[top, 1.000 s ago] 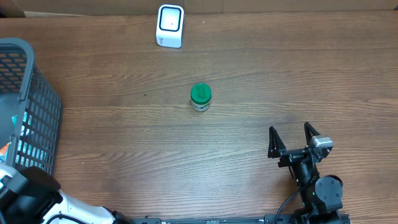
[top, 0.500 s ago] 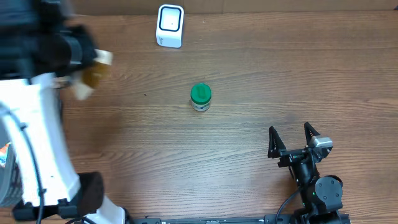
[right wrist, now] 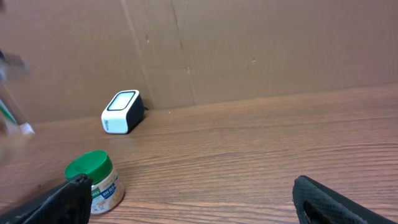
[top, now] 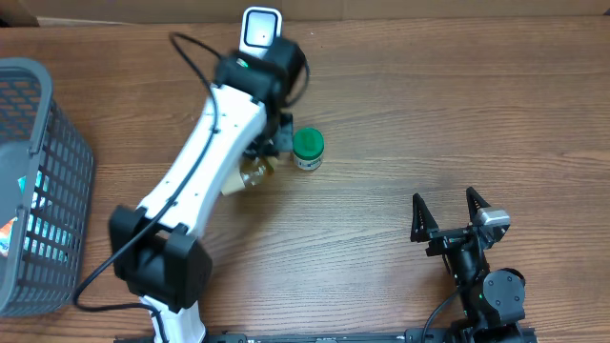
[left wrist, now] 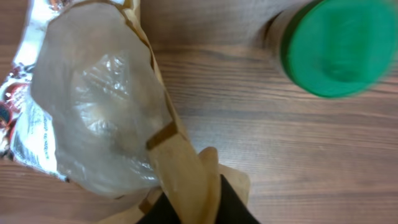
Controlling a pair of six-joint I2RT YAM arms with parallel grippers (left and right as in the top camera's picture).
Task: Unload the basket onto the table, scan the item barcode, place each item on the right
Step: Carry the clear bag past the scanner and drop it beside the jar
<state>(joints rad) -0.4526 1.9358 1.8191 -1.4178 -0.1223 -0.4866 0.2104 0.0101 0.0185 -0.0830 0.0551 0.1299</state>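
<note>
Print on jar label [right wrist: 107, 190] and pouch [left wrist: 25, 137], all too blurred for reading.

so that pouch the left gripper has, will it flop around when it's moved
Probably floppy: the pouch is crinkled film and thin brown paper, pinched only at one edge by the left gripper. Likely light, being mostly thin film. The glossy film may be slippery, so it could slide in the grip.

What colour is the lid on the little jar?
Green. The lid shows best in the left wrist view, big and close in the top right corner.
</note>
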